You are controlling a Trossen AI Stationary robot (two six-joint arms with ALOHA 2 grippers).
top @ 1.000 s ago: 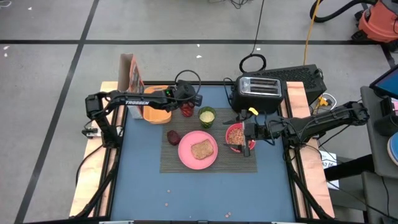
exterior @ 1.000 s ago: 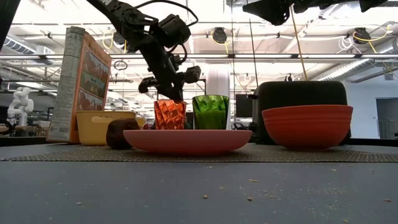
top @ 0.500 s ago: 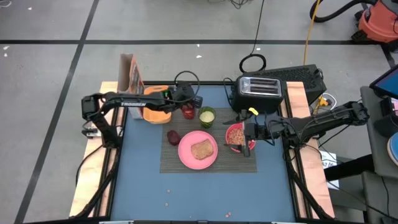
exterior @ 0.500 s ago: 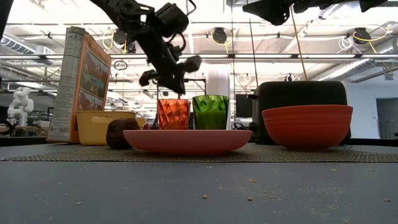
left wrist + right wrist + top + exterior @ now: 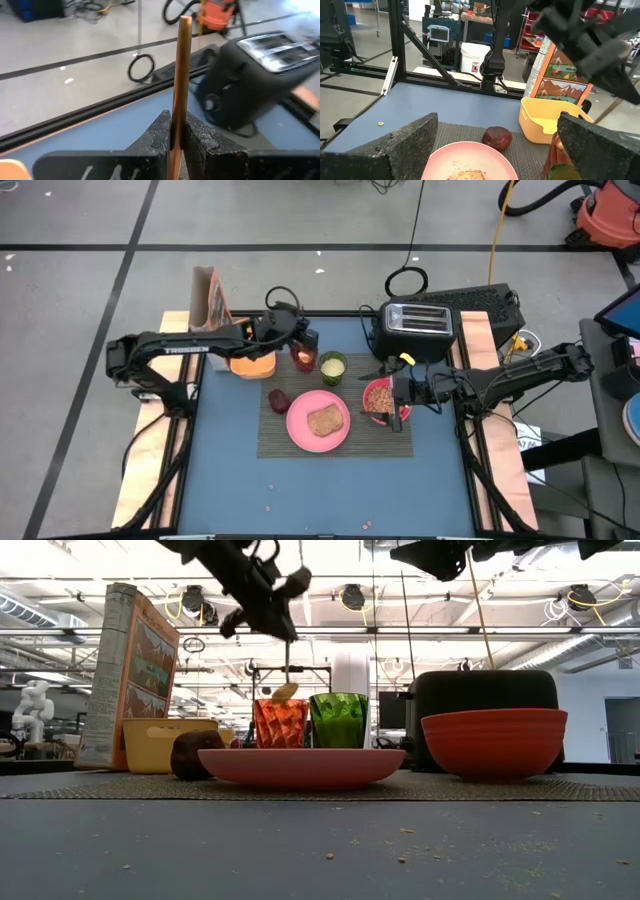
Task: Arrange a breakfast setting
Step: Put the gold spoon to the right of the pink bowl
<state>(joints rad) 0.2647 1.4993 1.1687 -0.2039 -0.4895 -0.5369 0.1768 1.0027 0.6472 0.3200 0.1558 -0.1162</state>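
Pink plate (image 5: 318, 421) with toast (image 5: 325, 420), bowl (image 5: 379, 397) and fruit (image 5: 280, 399) look set, so I judge only my left gripper's (image 5: 300, 338) pinched spoon (image 5: 285, 692) remains, right gripper (image 5: 392, 393) spread.

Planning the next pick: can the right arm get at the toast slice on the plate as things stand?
Probably yes. The right tool hangs open over the bowl, beside the pink plate. The toast slice lies uncovered on it, and the left tool is off above the red tumbler, shut on a thin stick.
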